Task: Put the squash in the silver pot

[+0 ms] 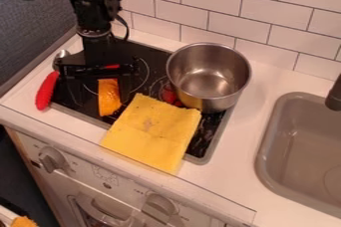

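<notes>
Squash (pixel 108 102) on stove (pixel 208 144), below gripper (pixel 102 95). Gripper open, fingers spread wide, grip on nothing; contact with squash unclear. Yellow cloth (pixel 156 131) just beside squash; silver pot (pixel 210 79) upright beyond cloth. Red-handled utensil (pixel 47 90) at stove's left edge.

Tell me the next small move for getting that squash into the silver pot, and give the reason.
I'd probably ease the hand down slightly and close it on the squash. Its fingers look spread, with the squash showing between them, and the squash is over the stove, outside the upright, open pot.
</notes>
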`<state>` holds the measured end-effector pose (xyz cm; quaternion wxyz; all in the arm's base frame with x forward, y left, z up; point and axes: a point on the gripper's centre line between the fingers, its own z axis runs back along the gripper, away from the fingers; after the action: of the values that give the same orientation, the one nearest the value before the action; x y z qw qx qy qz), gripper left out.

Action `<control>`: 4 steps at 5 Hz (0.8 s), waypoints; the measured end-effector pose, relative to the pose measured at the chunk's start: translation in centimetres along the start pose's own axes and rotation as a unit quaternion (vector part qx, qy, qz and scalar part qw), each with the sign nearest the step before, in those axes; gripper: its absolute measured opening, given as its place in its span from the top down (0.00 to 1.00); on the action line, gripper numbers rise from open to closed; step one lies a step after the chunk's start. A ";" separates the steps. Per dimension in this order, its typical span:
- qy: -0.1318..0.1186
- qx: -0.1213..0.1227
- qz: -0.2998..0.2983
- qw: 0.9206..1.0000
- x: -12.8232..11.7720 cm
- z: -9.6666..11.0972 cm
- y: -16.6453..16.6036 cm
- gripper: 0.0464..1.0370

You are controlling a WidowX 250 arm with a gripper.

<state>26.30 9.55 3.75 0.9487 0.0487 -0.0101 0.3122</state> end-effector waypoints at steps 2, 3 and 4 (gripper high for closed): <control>-0.029 0.060 -0.088 0.994 -1.0 -1.0 -0.8 0.40; -0.034 0.075 -0.122 0.989 -1.5 -1.1 -0.8 0.63; -0.040 0.070 -0.152 0.985 -1.8 -0.8 -0.7 0.63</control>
<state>25.24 7.99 2.82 0.9782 0.1282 -0.0184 0.1625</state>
